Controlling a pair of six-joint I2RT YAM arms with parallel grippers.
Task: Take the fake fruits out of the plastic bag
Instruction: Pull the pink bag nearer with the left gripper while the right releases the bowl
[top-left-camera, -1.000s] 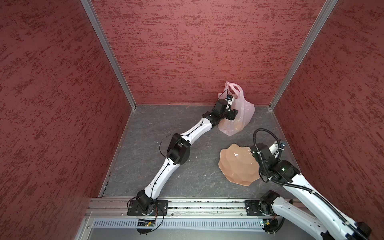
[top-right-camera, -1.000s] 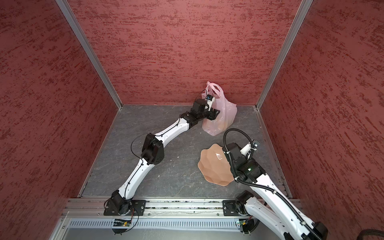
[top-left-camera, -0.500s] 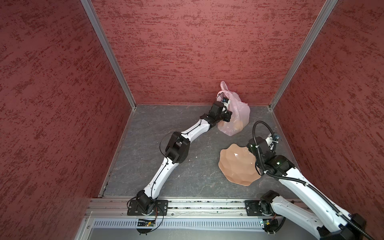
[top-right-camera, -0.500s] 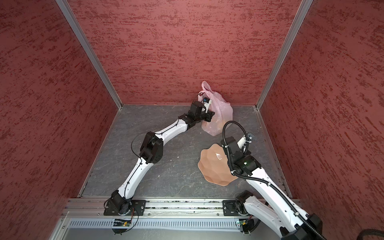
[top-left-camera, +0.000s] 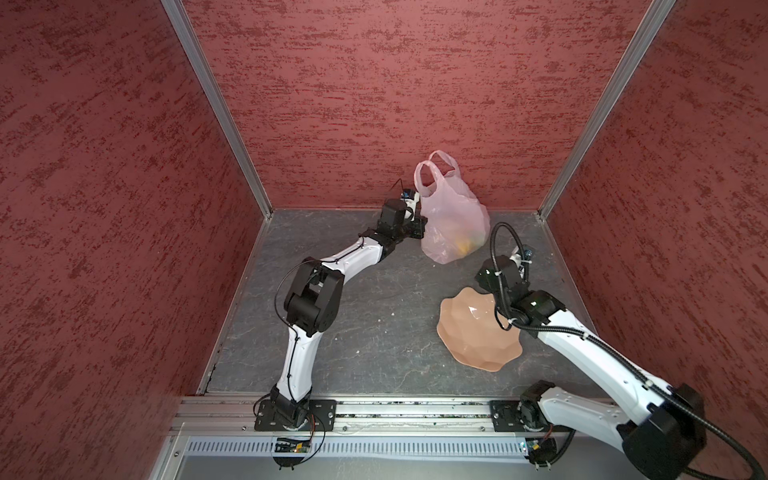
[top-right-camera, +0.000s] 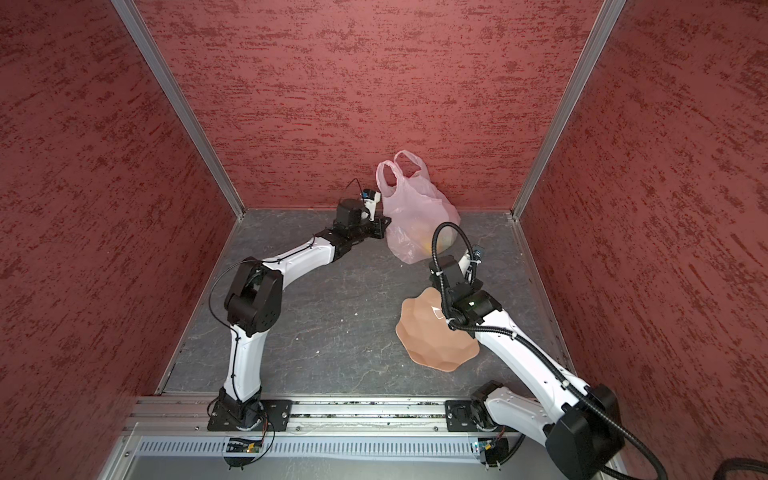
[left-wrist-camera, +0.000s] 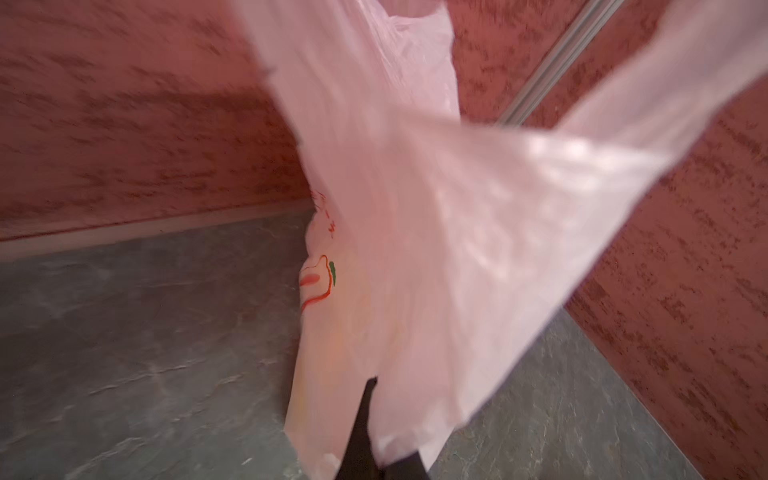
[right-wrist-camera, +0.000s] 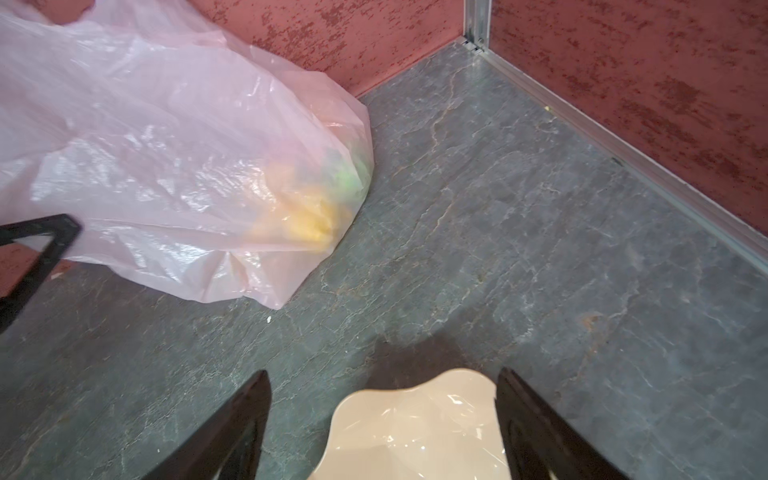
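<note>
Pinching the plastic bag (top-left-camera: 451, 216) film at its left side, the left gripper (top-left-camera: 419, 228) has its fingers pressed together. Fingers of the right gripper (right-wrist-camera: 382, 374) stand spread over the wavy-edged dish (top-left-camera: 473, 332), near-right of the bag. The fake fruits (right-wrist-camera: 311, 220) sit inside, at the bottom, near right. Recommendation: lift the pinched edge to open the mouth before reaching in.

text: none legible; plastic bag (left-wrist-camera: 415, 228) — red printed marks, blurred, unreadable
</note>
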